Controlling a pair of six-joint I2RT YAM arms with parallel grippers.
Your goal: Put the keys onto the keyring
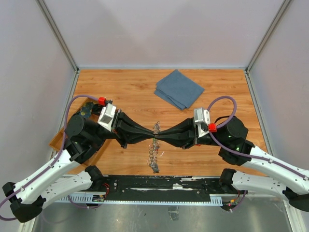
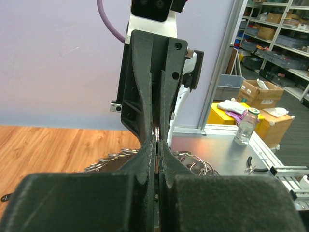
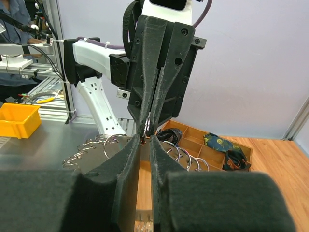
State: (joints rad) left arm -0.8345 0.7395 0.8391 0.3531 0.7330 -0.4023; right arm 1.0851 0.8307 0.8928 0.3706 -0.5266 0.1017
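Note:
The keyring [image 1: 154,154] is a flat metal plate with split rings around its edge. It hangs from the two grippers at mid table and trails toward the near edge. My left gripper [image 1: 153,133] and right gripper [image 1: 160,133] meet tip to tip over it. In the left wrist view the left gripper [image 2: 158,140] is pressed shut on a thin metal piece, with rings [image 2: 108,158] fanning out to both sides. In the right wrist view the right gripper [image 3: 145,137] pinches a small reddish metal bit at its tips, rings [image 3: 193,162] beside it. I cannot make out single keys.
A folded blue cloth [image 1: 179,89] lies at the back of the table. A wooden compartment tray [image 1: 62,139] holding patterned fabric stands at the left edge; it also shows in the right wrist view [image 3: 212,145]. A black rail [image 1: 159,182] runs along the near edge.

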